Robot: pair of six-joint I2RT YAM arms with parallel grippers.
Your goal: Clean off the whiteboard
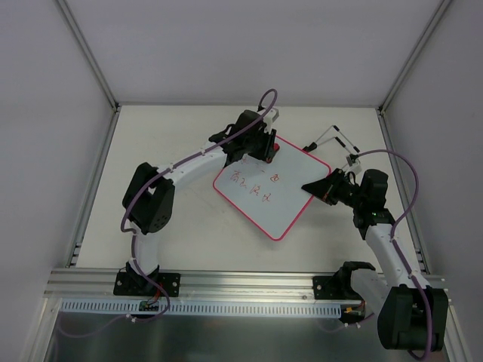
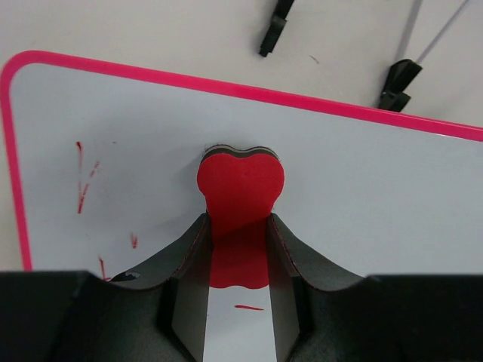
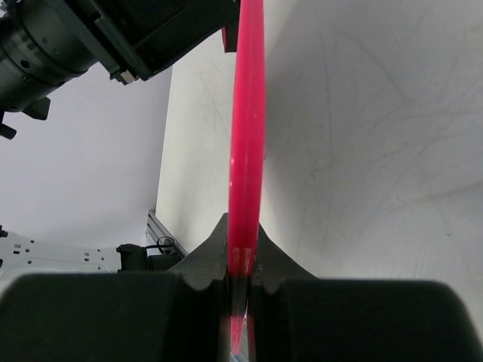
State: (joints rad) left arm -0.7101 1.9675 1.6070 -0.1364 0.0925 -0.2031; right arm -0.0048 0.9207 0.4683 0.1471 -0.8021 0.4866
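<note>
**Both my grippers at the whiteboard**

From above, the whiteboard [image 1: 275, 204] is held up above the table [image 1: 189, 234], turned cornerwise like a diamond. It is over the middle of the table, a little toward the right edge. My left gripper [image 1: 268, 153] is down at the board's far corner. My right gripper [image 1: 308, 186] meets the board at its right-hand edge, its tip at the pink frame. Red handwriting [image 1: 253, 185] runs across the middle of the white surface, between my two grippers.

From my left wrist, my fingers are closed on a red eraser [image 2: 240, 181]. They clamp its narrow waist from both sides, and its rounded end sticks out past the fingertips. The eraser sits over the white surface, a short way in from the pink frame on the far side; I cannot tell whether it presses on the board. A few red strokes show to the left, near the frame's rounded corner, and one small stroke shows between my fingers. Two black clips [image 2: 398, 79] on thin rods lie on the table just beyond the frame.

From my right wrist, I see the board edge-on. Its pink frame rises straight up from between my fingers, which are closed tight on it from both sides. The scuffed table fills the right of this view, and my left arm shows dark at the upper left.
</note>
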